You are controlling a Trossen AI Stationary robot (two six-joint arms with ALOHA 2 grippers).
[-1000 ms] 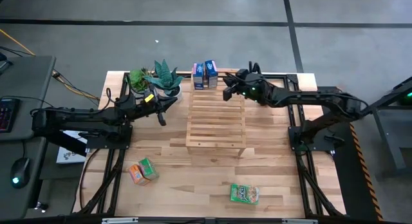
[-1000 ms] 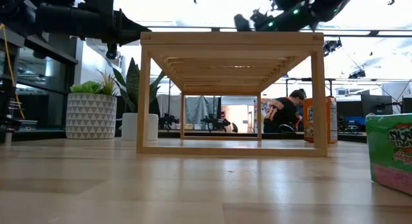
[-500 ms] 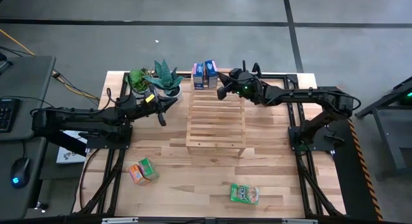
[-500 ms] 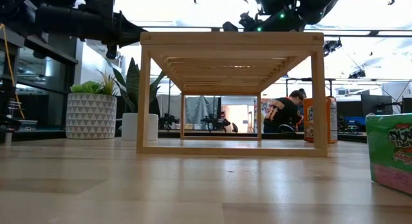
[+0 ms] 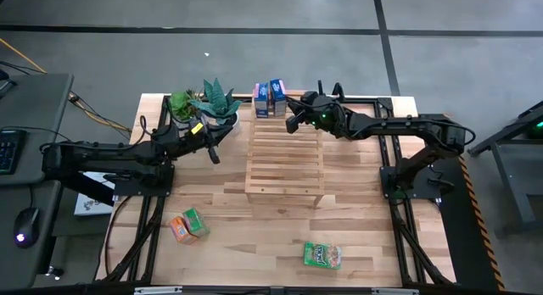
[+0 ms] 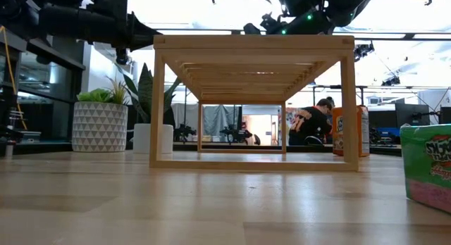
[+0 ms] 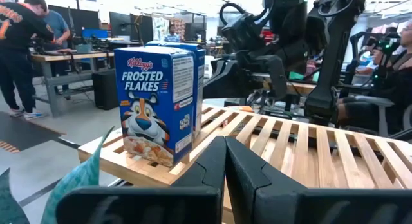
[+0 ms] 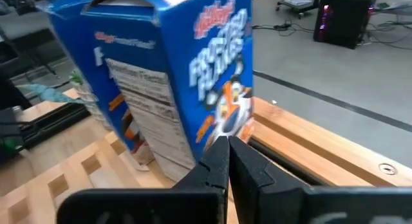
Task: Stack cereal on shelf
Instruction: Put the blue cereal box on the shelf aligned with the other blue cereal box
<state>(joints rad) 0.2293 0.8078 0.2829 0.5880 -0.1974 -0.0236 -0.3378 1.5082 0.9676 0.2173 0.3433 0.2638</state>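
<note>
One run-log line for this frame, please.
blue boxes: standing on shelf | right gripper: shut, beside them | left gripper: shut, waiting

A grey concrete floor (image 5: 254, 11) with dark seams surrounds the wooden table (image 5: 254, 236). Beyond it, bright ceiling lights (image 6: 394, 5), workbenches (image 7: 71, 56) and a person (image 6: 310, 122) fill the open workshop.

Over the last second the right end effector (image 5: 293, 123) has shifted only slightly leftward, staying over the far edge of the shelf (image 5: 285, 159) near its right corner, just beside the two blue Frosted Flakes boxes (image 5: 271, 98). Most of that travel came early; lately it has barely crept. Its fingers stayed pressed together throughout.
</note>
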